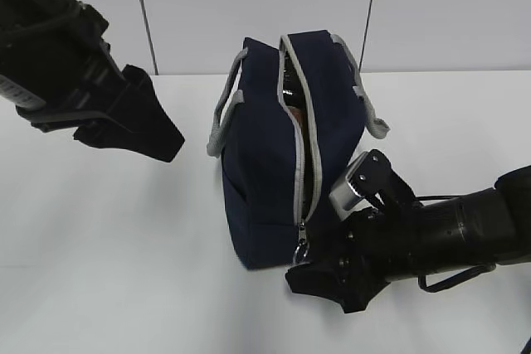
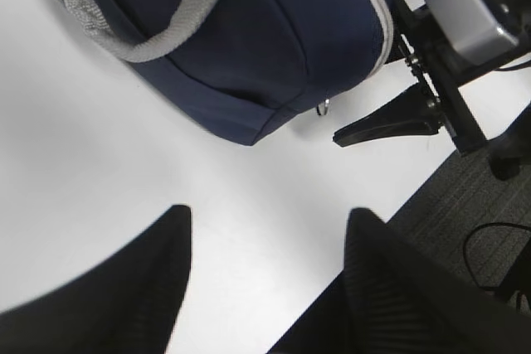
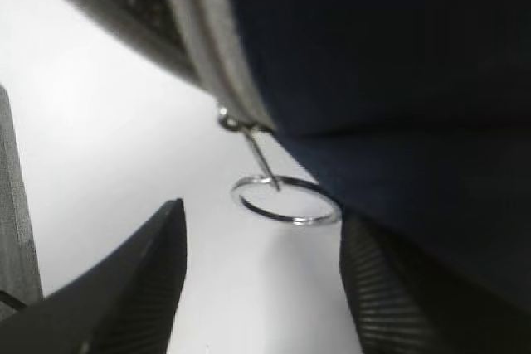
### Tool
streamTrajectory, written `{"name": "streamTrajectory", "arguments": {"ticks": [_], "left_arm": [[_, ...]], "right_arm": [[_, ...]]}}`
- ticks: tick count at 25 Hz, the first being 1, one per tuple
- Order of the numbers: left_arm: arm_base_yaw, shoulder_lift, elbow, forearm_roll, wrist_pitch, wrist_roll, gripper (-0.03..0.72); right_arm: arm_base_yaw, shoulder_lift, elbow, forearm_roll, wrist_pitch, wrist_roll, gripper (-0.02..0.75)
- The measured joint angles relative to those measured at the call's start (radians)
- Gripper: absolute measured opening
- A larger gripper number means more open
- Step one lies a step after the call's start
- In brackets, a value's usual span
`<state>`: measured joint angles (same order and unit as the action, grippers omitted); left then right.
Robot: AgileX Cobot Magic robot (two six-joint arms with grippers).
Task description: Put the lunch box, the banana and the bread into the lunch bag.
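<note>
Lunch bag (image 1: 278, 155) stands at the middle of the white table (image 1: 108, 230), nearer its far edge, resting upright on its base with the grey zipper (image 1: 296, 122) running along the top from the far end to the near end.

Left side: the left gripper (image 1: 145, 126) hangs above the table to the left of the bag, apart from it and holding nothing. The left wrist view shows its two dark fingers (image 2: 124, 288) spread wide, with bare table between them and the bag's near corner beyond.

Centre: a grey strap handle (image 1: 222, 118) droops down the bag's left face; a second handle (image 1: 369, 105) hangs on the right face. The zipper is parted along most of the top, leaving a narrow slit. Inside the slit something dark shows at the far end and something brownish below it; neither can be identified. The slider sits at the bag's near end, and a metal ring pull (image 1: 300, 251) dangles from it over the near face.

Right side: the right gripper (image 1: 319, 275) lies low at the bag's near right corner, just beside the ring pull. In the right wrist view its fingers (image 3: 133, 288) are apart, and the ring (image 3: 286, 199) hangs free between and above the tips, touching neither.
</note>
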<state>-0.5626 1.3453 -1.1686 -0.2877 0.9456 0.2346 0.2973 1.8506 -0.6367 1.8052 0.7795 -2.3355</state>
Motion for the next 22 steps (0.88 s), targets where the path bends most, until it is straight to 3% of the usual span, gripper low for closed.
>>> {"name": "streamTrajectory", "arguments": {"ticks": [22], "left_arm": [[0.000,0.000,0.000,0.007,0.003,0.000,0.414]], "right_arm": [[0.000,0.008,-0.028,0.002,0.040,0.012,0.445]]}}
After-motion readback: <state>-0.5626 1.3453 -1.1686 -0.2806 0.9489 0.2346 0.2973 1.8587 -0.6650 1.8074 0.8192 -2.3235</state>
